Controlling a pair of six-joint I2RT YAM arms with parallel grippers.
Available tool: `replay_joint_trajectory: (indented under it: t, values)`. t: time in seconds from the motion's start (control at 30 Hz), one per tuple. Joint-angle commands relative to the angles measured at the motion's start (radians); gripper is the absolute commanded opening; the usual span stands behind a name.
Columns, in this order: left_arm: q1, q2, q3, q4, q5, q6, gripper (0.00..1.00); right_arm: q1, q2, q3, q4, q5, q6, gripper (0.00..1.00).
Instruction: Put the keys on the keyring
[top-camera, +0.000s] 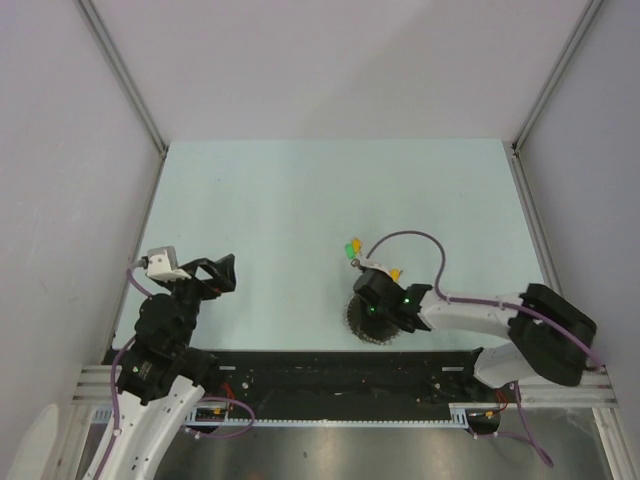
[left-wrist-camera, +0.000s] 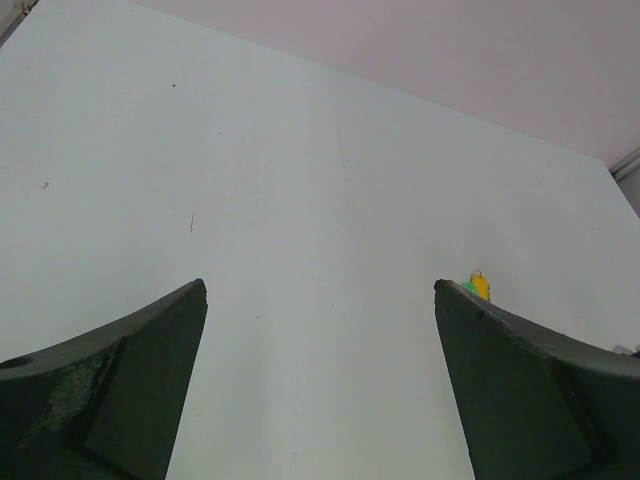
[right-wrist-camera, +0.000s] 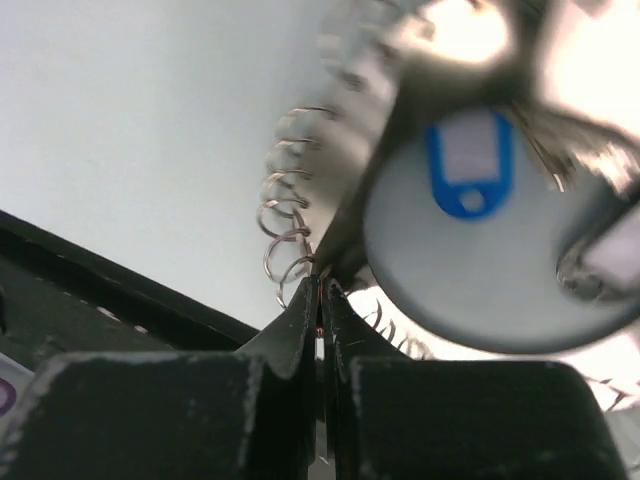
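The keys (top-camera: 350, 249) show green and yellow heads on the table just above my right gripper (top-camera: 368, 290), with an orange head beside it on the right. In the left wrist view the keys (left-wrist-camera: 478, 286) peek over the right finger. The keyring (top-camera: 362, 328), a dark jagged ring, sits under the right gripper near the table's front edge. Its wire loops (right-wrist-camera: 283, 222) run into the tips of my right gripper (right-wrist-camera: 322, 288), which is shut on a thin part of it. My left gripper (top-camera: 222, 272) (left-wrist-camera: 320, 285) stands wide open over bare table, far left of the ring.
A blurred grey disc (right-wrist-camera: 490, 270) with a blue tag (right-wrist-camera: 468, 158) lies in the middle of the keyring. A purple cable (top-camera: 410, 236) arcs above the right arm. A black rail (top-camera: 330, 370) borders the near table edge, and walls enclose the sides.
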Motion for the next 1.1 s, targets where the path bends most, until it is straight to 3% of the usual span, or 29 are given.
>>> replay_joint_trajectory:
  t: [0.0,0.07,0.17,0.2,0.33,0.5,0.67,0.9,1.07]
  values:
    - [0.009,0.011,0.028,0.022,0.025,0.022,1.0,0.048,0.177,0.188,0.122,-0.041,-0.119,0.0]
    - [0.009,0.009,0.022,0.03,0.027,0.027,1.0,0.065,0.255,0.285,0.123,-0.055,-0.168,0.04]
    - [0.009,0.019,0.019,0.033,0.043,0.03,1.0,0.097,0.29,0.372,0.106,-0.042,-0.219,0.23]
    - [0.009,0.028,0.019,0.034,0.053,0.03,1.0,0.098,0.282,0.38,0.102,-0.032,-0.224,0.36]
    - [0.009,0.06,0.025,0.034,0.088,0.039,1.0,0.09,0.21,0.382,-0.02,0.061,-0.238,0.5]
    - [0.009,0.086,0.025,0.034,0.119,0.05,1.0,0.07,0.101,0.328,-0.24,0.195,-0.227,0.53]
    - [0.01,0.094,0.025,0.039,0.134,0.058,1.0,0.003,-0.009,0.177,-0.273,0.146,-0.176,0.59]
    - [0.009,0.097,0.023,0.048,0.165,0.062,1.0,-0.033,-0.004,0.103,-0.089,0.043,-0.144,0.63]
    - [0.01,0.1,0.025,0.042,0.174,0.067,1.0,-0.019,0.162,0.152,0.077,-0.044,-0.141,0.61]
